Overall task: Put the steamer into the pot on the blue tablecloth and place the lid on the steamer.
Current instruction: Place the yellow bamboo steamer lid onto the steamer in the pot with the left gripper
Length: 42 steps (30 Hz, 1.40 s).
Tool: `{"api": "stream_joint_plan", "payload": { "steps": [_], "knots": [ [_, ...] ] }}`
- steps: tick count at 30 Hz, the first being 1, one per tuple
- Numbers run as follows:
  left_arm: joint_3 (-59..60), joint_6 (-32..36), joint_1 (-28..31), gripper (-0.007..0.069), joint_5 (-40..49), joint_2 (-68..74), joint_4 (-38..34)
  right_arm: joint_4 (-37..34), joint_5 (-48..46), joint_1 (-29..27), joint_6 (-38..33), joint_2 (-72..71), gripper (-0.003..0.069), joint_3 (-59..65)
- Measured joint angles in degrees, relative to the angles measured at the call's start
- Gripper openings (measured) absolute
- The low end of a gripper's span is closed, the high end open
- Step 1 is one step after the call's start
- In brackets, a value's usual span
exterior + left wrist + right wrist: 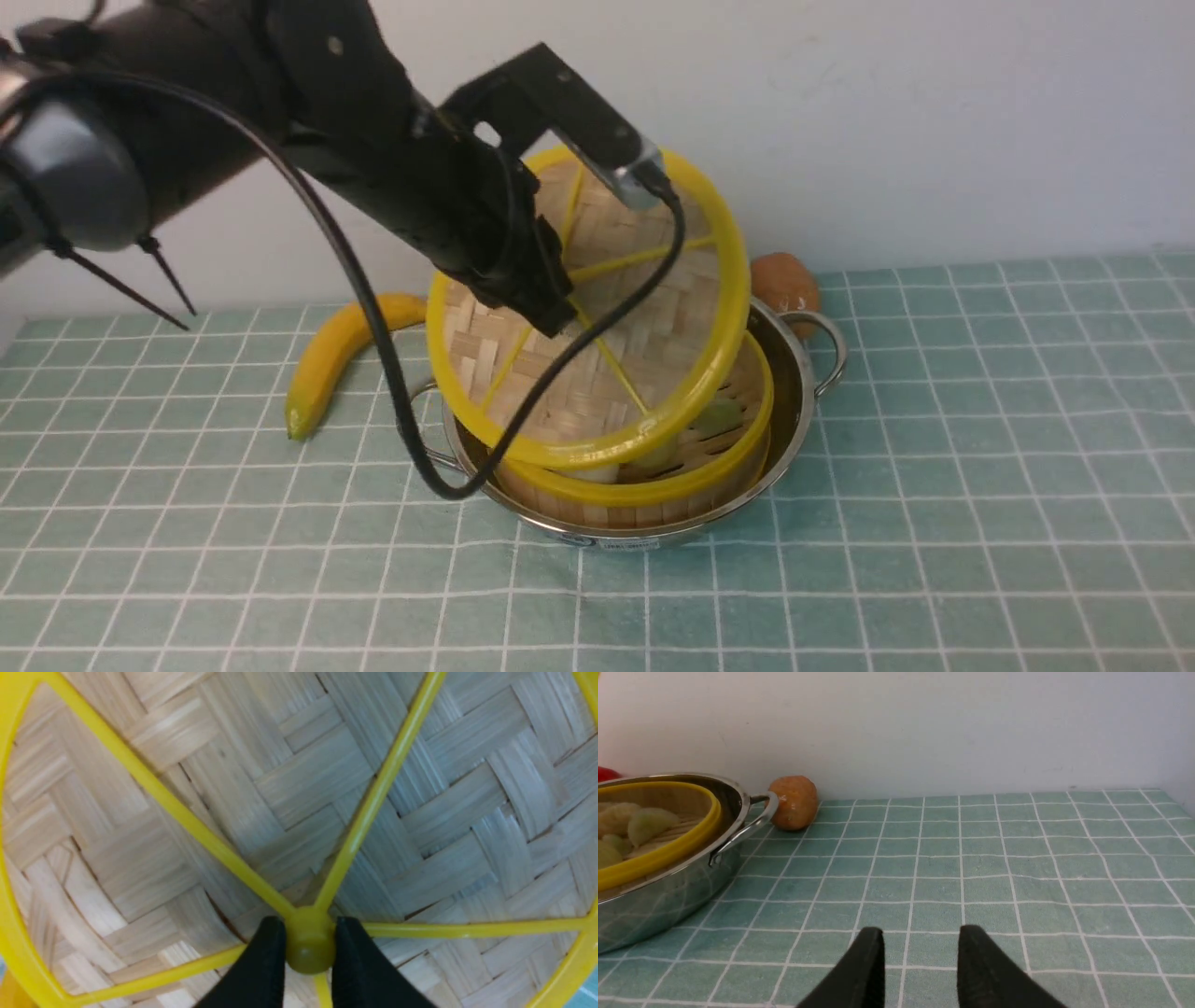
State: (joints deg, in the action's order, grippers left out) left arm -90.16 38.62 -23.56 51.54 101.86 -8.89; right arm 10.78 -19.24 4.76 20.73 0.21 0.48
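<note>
The left hand was pinching the centre hub of the lid, which hung tilted over the steamer. The steamer sat inside the pot on the blue tablecloth. The right hand was spread, gripping nothing. A banana lay at the pot's ten o'clock.

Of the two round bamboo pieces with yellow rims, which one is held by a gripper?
It is the flat lid, gripped at its centre by the left gripper; the deeper steamer sits inside the pot.
</note>
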Motion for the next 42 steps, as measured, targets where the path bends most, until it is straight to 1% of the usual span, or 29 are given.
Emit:
{"api": "stream_joint_plan", "payload": {
  "steps": [6, 11, 15, 20, 30, 42],
  "knots": [
    [-0.3, -0.2, -3.1, 0.0116, -2.2, 3.9, 3.5, 0.0, 0.0, 0.0, 0.0, 0.0, 0.0243, 0.0],
    [-0.6, -1.9, -3.3, 0.0116, -2.2, 4.7, 4.1, 0.0, 0.0, 0.0, 0.0, 0.0, 0.0243, 0.0],
    [-1.0, -4.5, -3.3, 0.0116, -2.2, 4.7, 7.0, 0.0, 0.0, 0.0, 0.0, 0.0, 0.0243, 0.0],
    [-1.0, -6.0, -3.3, 0.0116, -2.0, 4.8, 9.3, 0.0, 0.0, 0.0, 0.0, 0.0, 0.0243, 0.0],
    [-1.0, -5.8, -3.4, 0.0116, -2.7, 4.8, 9.3, 0.0, 0.0, 0.0, 0.0, 0.0, 0.0243, 0.0],
    [-1.2, -3.3, -3.4, 0.0116, -3.0, 7.4, 9.2, 0.0, 0.0, 0.0, 0.0, 0.0, 0.0243, 0.0]
  ]
}}
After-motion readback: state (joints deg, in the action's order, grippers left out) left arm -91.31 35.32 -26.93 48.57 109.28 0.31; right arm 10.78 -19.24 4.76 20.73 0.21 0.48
